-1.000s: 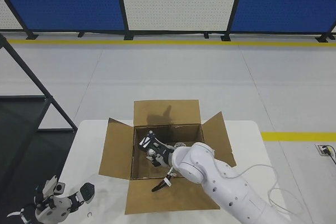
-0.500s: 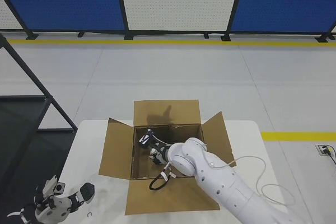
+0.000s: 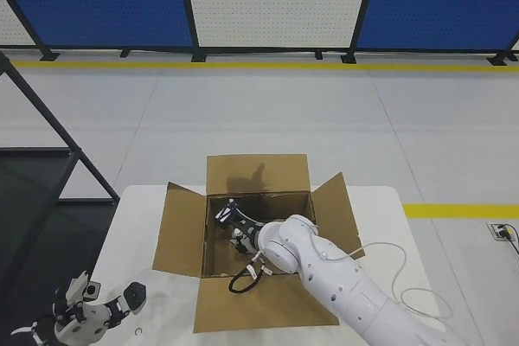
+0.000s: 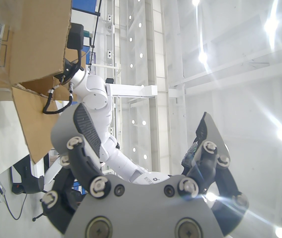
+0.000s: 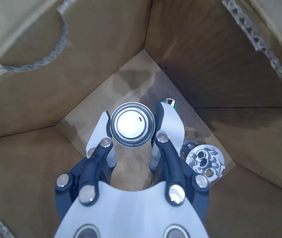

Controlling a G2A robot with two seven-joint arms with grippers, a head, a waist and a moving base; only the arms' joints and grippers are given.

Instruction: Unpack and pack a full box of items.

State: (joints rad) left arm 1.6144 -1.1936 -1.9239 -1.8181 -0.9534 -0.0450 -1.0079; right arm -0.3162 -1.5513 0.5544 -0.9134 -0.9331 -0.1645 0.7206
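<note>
A silver spray can with a white cap is seen upright inside the cardboard box. It is clasped at its sides by the right gripper. The left gripper is held wide apart and empty, well outside the box. Since a second ago, the right arm has been shifted slightly farther over the box.
</note>
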